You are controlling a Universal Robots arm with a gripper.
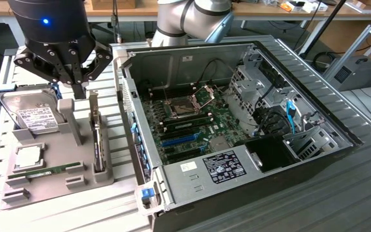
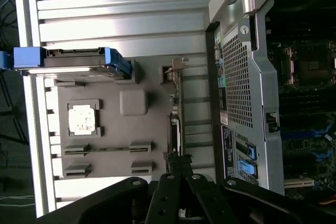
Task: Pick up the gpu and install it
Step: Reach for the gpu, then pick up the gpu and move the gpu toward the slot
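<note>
Exterior view: closed gripper (image 1: 78,91) near gpu (image 1: 97,135), labels (image 1: 37,118) illegible.

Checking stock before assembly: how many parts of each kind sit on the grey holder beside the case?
hard drive: 1
processor: 1
memory stick: 1
gpu: 1
Total: 4
</note>
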